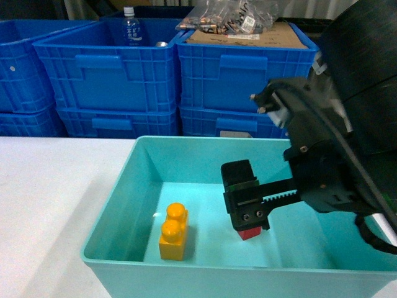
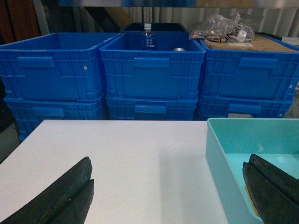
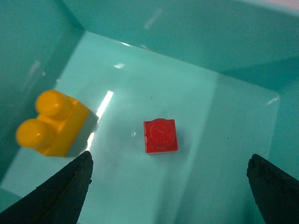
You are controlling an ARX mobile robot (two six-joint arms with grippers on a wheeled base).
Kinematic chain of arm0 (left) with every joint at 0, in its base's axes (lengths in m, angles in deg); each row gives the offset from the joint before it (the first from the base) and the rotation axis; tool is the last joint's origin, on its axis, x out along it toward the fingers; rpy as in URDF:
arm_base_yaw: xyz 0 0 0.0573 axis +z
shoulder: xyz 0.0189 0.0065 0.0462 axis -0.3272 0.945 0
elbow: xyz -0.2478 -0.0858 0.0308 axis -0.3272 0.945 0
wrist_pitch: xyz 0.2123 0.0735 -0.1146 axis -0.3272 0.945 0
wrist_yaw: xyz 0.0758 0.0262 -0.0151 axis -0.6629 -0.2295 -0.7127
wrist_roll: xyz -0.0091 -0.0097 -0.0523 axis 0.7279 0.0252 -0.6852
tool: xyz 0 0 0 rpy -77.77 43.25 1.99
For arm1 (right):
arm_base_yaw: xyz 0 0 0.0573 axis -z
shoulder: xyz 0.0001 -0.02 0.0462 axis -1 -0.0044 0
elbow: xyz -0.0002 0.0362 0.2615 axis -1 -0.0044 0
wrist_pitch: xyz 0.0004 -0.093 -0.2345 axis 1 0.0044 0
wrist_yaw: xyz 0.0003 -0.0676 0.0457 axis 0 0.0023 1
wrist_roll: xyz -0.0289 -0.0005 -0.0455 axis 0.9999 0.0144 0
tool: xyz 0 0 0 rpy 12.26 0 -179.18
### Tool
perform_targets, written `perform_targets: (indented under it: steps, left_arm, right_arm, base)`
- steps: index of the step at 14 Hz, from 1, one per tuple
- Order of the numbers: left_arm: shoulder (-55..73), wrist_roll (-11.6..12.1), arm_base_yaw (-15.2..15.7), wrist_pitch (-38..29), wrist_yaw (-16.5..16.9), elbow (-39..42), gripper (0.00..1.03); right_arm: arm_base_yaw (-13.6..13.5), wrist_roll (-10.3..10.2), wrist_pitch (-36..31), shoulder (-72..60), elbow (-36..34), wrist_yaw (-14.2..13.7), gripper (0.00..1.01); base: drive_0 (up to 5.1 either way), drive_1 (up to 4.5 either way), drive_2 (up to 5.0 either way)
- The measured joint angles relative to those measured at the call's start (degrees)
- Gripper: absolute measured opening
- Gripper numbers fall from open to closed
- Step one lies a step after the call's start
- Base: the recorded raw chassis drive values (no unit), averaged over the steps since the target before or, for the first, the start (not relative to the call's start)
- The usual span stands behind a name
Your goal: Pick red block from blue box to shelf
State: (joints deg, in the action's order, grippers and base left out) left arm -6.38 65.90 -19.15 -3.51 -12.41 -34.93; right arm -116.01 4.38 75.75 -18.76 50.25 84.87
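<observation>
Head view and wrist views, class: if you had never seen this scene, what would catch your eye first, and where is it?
First, the right gripper, open and reaching down into the blue box, poised over the red block on the floor of the box. Next, the yellow-orange brick, lying apart from the red one, nearer the left wall of the box. Behind stands a wall of stacked dark blue crates, one holding a bottle.
</observation>
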Motion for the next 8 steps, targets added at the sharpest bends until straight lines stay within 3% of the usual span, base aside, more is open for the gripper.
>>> perform_targets:
  steps: [1,4,6,8]
  left_arm:
    - [0.00,0.00,0.00,0.00,0.00,-0.02,0.98]
    - [0.00,0.00,0.00,0.00,-0.02,0.00,0.98]
    - [0.00,0.00,0.00,0.02,0.00,-0.02,0.98]
    - [0.00,0.00,0.00,0.02,-0.02,0.00,0.98]
  right_arm:
    - [0.15,-2.25,2.51,-6.03,4.81,-0.35,0.98]
    - [0.44,-5.81,4.26,-16.57,13.70,-2.40,0.98]
    - [0.37,-6.86,6.21,-21.33,17.14,-3.67,0.98]
    - [0.00,-7.98,7.74,-24.26,18.56,-4.24,0.74]
  base:
    - [0.0,0.00,0.0]
    - [0.0,0.00,0.0]
    - [0.0,0.00,0.0]
    - [0.0,0.00,0.0]
